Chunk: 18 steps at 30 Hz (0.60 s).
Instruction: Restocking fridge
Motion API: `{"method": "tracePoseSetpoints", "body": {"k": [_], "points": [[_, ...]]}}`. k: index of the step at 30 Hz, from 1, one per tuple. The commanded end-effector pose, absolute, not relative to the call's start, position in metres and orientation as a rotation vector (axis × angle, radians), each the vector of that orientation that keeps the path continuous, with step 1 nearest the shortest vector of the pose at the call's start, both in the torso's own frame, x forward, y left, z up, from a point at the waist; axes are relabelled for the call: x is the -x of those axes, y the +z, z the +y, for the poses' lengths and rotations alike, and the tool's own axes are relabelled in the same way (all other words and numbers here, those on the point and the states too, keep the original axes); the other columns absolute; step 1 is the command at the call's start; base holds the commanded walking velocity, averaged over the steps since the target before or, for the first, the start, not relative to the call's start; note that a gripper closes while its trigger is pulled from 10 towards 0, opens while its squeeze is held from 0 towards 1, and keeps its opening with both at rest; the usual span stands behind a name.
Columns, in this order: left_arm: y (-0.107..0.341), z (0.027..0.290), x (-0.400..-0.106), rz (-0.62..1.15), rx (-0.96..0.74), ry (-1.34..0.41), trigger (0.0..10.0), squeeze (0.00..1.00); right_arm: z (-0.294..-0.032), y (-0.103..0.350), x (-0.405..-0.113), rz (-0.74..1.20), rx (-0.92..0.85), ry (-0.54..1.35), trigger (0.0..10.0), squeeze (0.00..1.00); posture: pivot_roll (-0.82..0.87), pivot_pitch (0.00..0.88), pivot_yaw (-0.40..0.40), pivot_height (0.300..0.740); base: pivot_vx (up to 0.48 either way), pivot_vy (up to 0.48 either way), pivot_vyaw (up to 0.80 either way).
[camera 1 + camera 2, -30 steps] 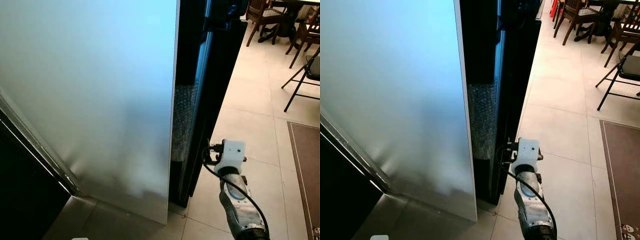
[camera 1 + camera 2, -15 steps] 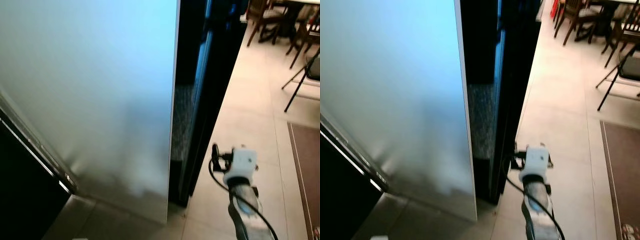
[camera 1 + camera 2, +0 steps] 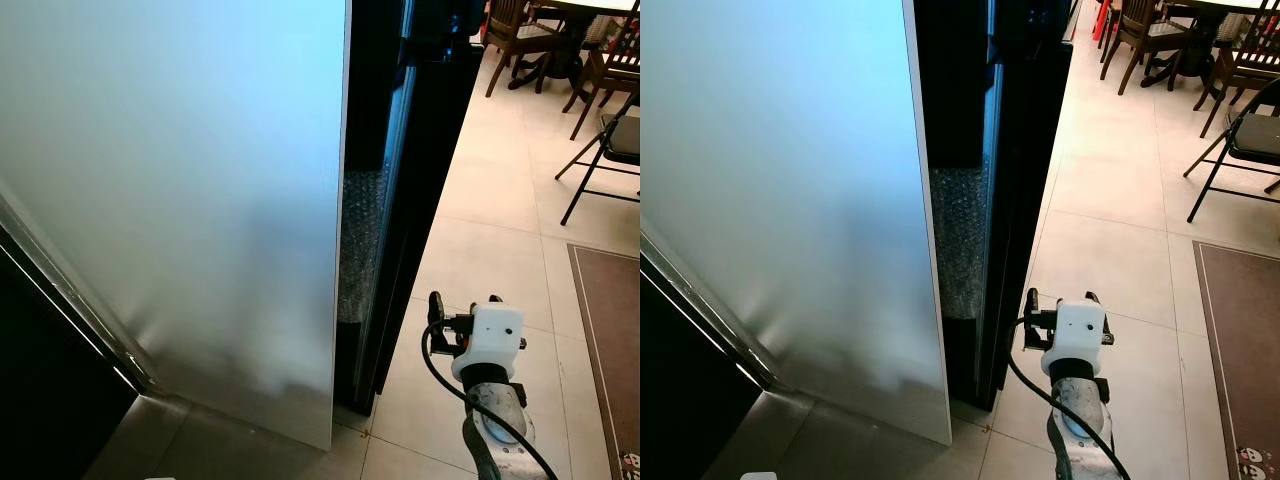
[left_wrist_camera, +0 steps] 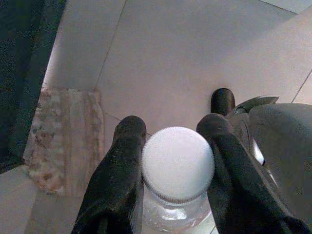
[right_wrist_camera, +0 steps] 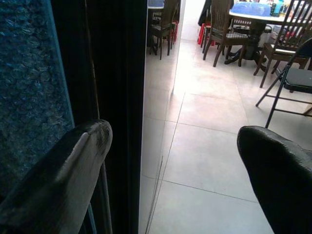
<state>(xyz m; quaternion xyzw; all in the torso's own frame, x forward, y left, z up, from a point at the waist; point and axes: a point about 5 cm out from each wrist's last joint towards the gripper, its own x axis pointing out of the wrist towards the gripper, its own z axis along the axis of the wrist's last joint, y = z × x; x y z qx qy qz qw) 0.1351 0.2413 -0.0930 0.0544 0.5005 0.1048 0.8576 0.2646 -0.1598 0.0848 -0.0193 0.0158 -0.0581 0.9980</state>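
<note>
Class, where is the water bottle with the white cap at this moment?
In the left wrist view, the water bottle sits clamped between the left pincer's two black fingers, cap toward the camera, above the pale tiled floor.

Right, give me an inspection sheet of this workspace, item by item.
Surface: pale tiled floor; brown rug at the robot's right.
Job's things: fridge door stands ahead, a dark gap beside its edge; clear bottle with a white cap held in the left gripper.
Clutter: nothing seen.
Grippers: left shut on the bottle; right gripper open, low beside the gap.
Cables: black cable looped along the right wrist.
Surroundings: wooden chairs, a table and a folding chair beyond.
</note>
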Motion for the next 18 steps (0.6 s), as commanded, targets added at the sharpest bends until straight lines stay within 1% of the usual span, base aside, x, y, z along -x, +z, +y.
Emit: {"method": "tracePoseSetpoints", "body": {"k": [1,18], "points": [[-0.0957,0.2398,-0.1295,1.079,-0.092,0.222,10.0,0.0,-0.1541,0.0934,-0.2654,0.012,0.036,-0.1,10.0,0.0,0.03,0.0,-0.004,0.74,0.0,0.0,0.0],[-0.0958,0.2398,-0.1295,1.086,-0.091,0.213,10.0,0.0,-0.1519,0.0948,-0.2655,0.031,0.024,-0.106,10.0,0.0,0.03,0.0,-0.001,0.74,0.0,0.0,0.0]]}}
